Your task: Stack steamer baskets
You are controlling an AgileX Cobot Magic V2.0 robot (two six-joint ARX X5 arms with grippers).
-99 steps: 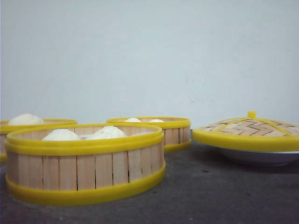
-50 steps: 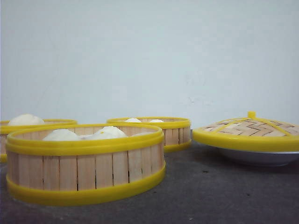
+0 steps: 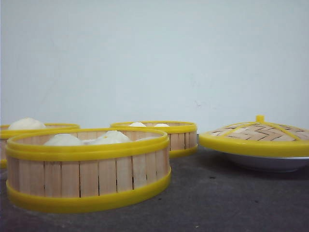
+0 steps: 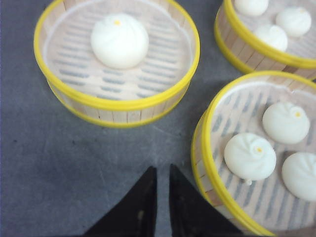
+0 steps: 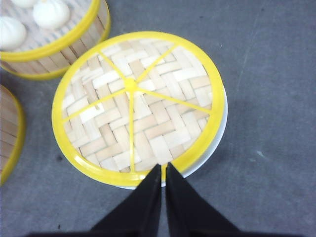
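Observation:
Three steamer baskets stand apart on the grey table. The nearest basket (image 3: pixel 87 169) (image 4: pixel 256 153) holds three white buns. A second basket (image 3: pixel 38 128) (image 4: pixel 117 64), at the far left, holds one bun. The third basket (image 3: pixel 159 133) (image 4: pixel 269 29) (image 5: pixel 49 29) is behind, with several buns. My left gripper (image 4: pixel 163 170) hovers over bare table between the one-bun basket and the nearest basket, its fingers nearly together and holding nothing. My right gripper (image 5: pixel 163 167) is shut and empty, its tips over the edge of the woven lid (image 5: pixel 136 106). Neither gripper shows in the front view.
The domed woven lid (image 3: pixel 256 135) with yellow rim and knob rests on a white plate (image 3: pixel 270 163) (image 5: pixel 217 143) at the right. Grey table surface (image 4: pixel 74 168) lies between the baskets, and a plain white wall stands behind.

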